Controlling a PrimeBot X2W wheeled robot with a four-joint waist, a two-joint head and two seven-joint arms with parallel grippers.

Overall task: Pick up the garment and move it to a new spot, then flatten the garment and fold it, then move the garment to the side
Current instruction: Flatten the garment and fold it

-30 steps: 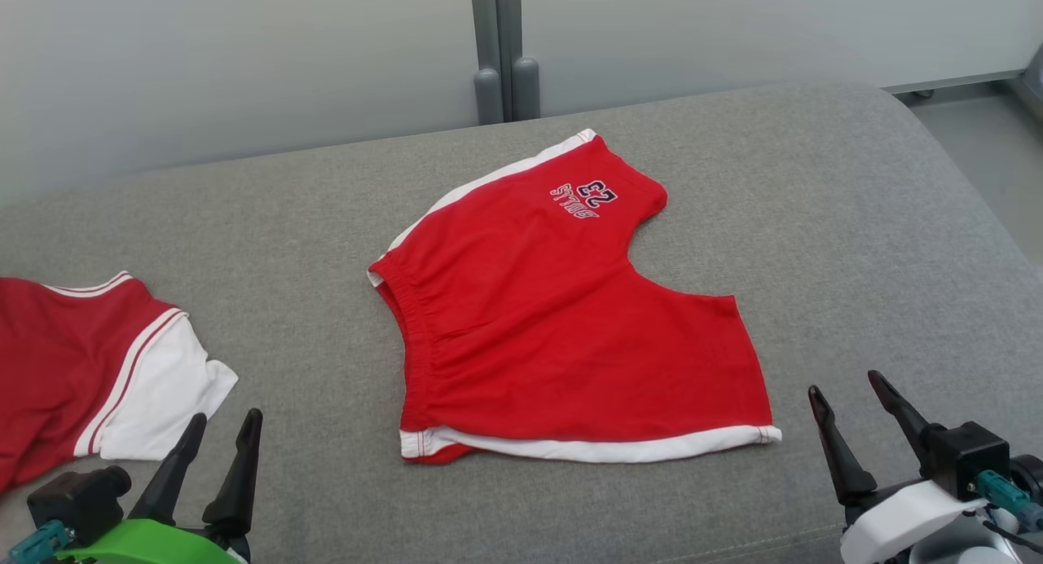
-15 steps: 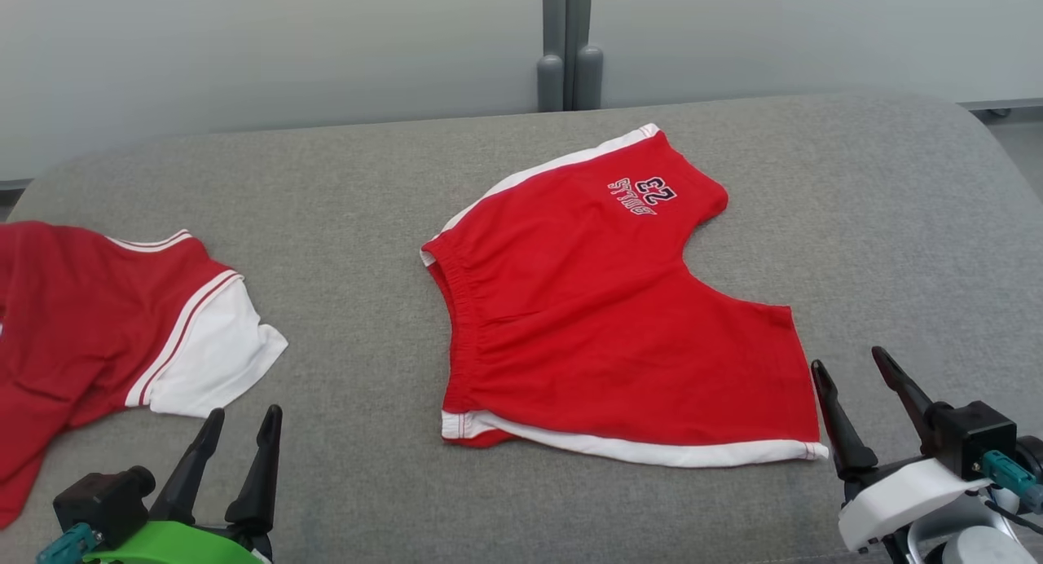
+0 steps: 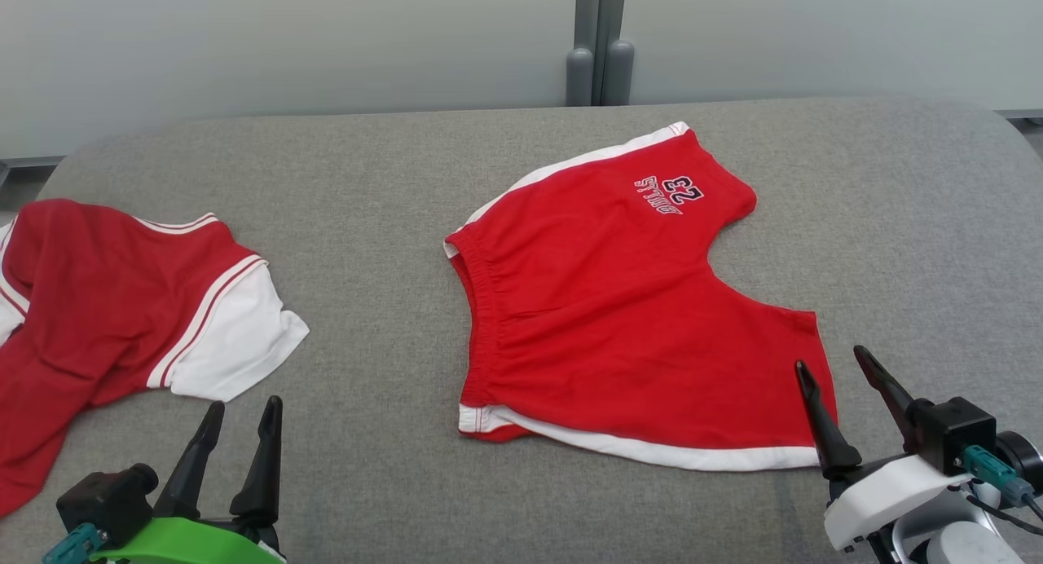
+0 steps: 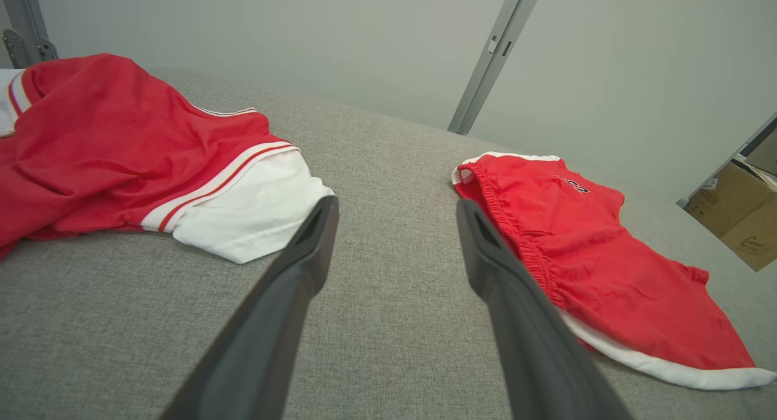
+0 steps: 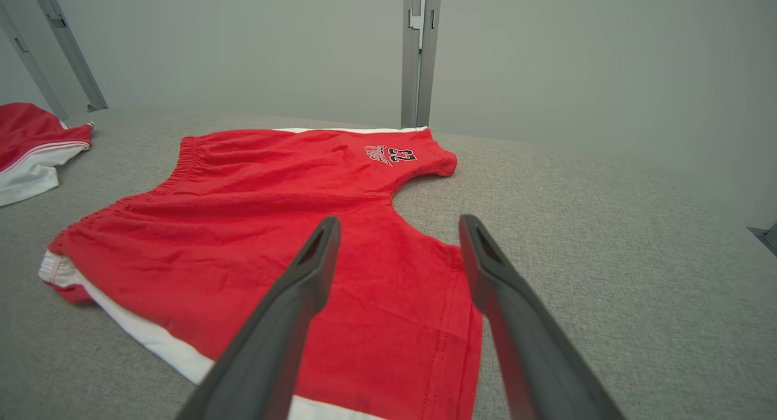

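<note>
Red shorts (image 3: 619, 303) with white side stripes; red-and-white shirt (image 3: 122, 295); grey woven cushion (image 3: 367, 181).

Left claw (image 3: 240, 413), right claw (image 3: 831, 367): both agape (nothing held).

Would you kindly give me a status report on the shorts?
Left pincer and right pincer open, empty. Red shorts flat on grey cushion. Shirt apart, not blocking.

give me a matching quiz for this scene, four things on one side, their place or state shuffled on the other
1 red shorts
2 red and white shirt
3 left gripper
4 right gripper

A open, nearest the shirt
B lying flat, number 23 printed on it
C open, nearest the shorts
D rumpled, on the robot's left

Pairs: 1-B, 2-D, 3-A, 4-C
</note>
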